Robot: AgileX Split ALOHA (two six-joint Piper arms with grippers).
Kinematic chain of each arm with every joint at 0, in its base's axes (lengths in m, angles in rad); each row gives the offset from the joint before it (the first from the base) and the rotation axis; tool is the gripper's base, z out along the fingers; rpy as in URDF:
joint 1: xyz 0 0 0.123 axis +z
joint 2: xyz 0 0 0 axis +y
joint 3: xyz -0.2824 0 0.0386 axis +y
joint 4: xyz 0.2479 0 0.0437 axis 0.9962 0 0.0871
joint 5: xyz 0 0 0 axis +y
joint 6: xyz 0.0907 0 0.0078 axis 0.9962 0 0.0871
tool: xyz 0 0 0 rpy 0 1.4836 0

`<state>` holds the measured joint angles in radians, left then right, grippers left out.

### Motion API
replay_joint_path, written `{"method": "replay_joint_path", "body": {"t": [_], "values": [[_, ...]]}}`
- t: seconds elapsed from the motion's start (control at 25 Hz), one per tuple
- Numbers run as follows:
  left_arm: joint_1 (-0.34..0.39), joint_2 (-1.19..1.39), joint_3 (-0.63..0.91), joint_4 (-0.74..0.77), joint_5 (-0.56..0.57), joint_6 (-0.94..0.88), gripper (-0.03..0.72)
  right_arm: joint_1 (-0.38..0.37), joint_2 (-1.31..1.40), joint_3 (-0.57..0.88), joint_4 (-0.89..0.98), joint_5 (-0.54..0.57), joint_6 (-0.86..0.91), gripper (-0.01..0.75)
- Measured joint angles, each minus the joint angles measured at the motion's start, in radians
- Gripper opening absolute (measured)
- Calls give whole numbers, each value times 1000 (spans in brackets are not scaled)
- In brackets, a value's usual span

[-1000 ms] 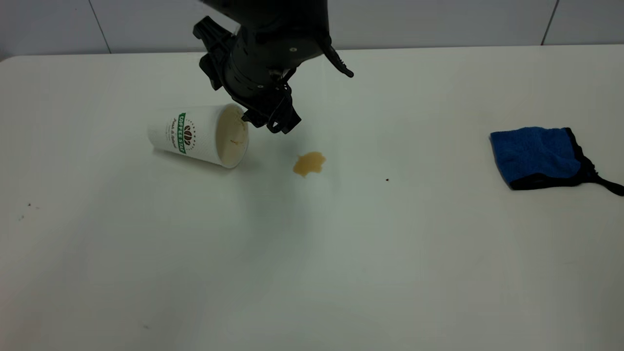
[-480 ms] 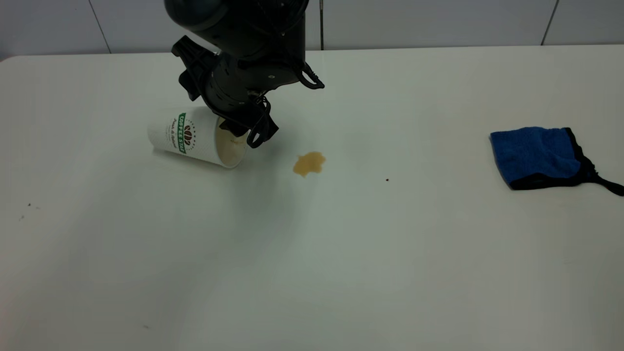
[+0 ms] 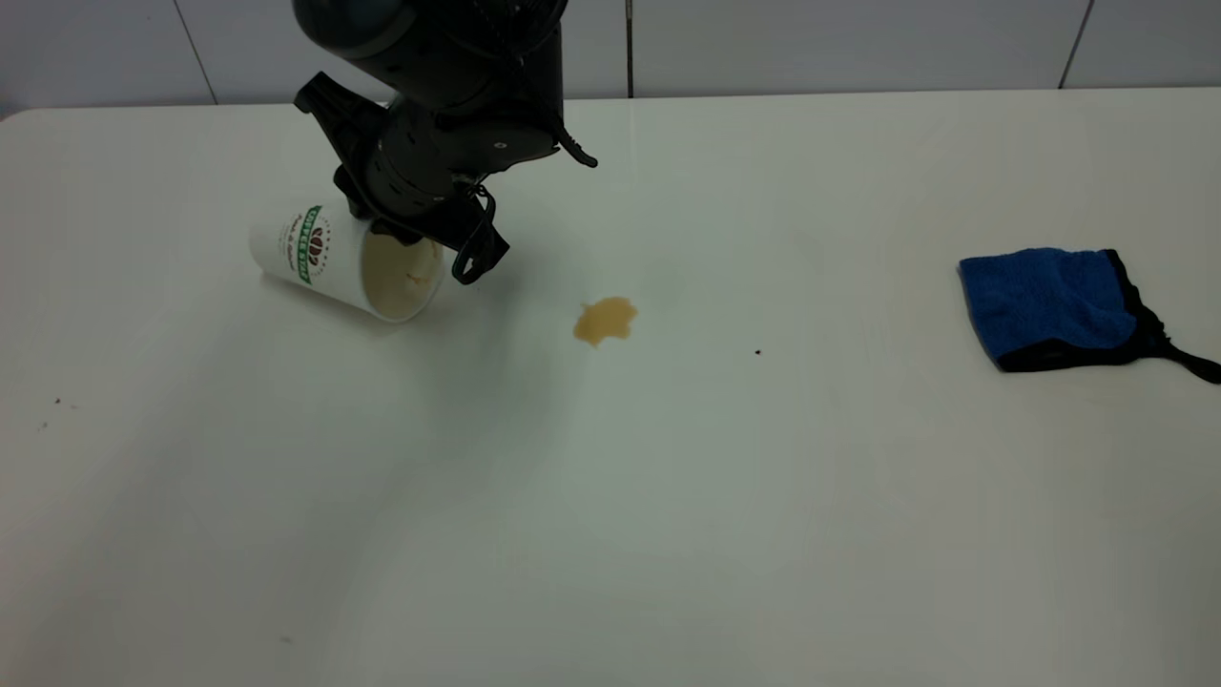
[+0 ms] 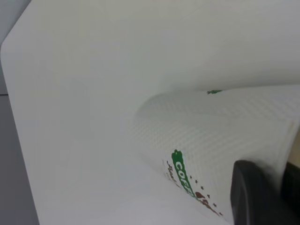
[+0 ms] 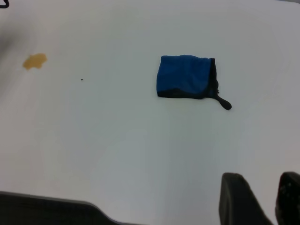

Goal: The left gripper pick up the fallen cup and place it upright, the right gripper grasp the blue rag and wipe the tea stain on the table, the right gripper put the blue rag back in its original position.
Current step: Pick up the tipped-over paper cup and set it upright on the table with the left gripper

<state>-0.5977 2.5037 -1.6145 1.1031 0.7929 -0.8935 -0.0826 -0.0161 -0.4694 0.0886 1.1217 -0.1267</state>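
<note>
My left arm reaches down from the far side of the table, its wrist bent toward the mouth of the cup (image 3: 329,258). The left gripper (image 3: 434,250) is at the cup's rim: one finger (image 4: 253,192) lies against the outer wall in the wrist view, the other appears to sit inside the mouth, so I read it as closed on the rim. The cup is on its side, mouth toward the camera and a little to the right, left of the tea stain (image 3: 604,320).

The white table (image 3: 668,496) shows a few dark specks; a pale tiled wall stands behind it.

My right gripper (image 5: 274,199) hangs well above the table, apart from the rag (image 3: 1049,305) lying at the right. Its fingers are parted.
</note>
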Motion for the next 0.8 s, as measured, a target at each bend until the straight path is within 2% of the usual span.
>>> {"method": "replay_joint_path", "body": {"t": [0.12,0.28,0.4,0.64,0.8], "values": [[0,0,0,25,21,6,35,0,0,0,0,0,1,238],[0,-28,0,48,39,34,20,0,0,0,0,0,1,238],[0,-101,-15,-4,21,78,14,0,0,0,0,0,1,238],[19,-240,-104,-244,-35,269,14,0,0,0,0,0,1,238],[95,-262,-126,-531,-96,442,14,0,0,0,0,0,1,238]]}}
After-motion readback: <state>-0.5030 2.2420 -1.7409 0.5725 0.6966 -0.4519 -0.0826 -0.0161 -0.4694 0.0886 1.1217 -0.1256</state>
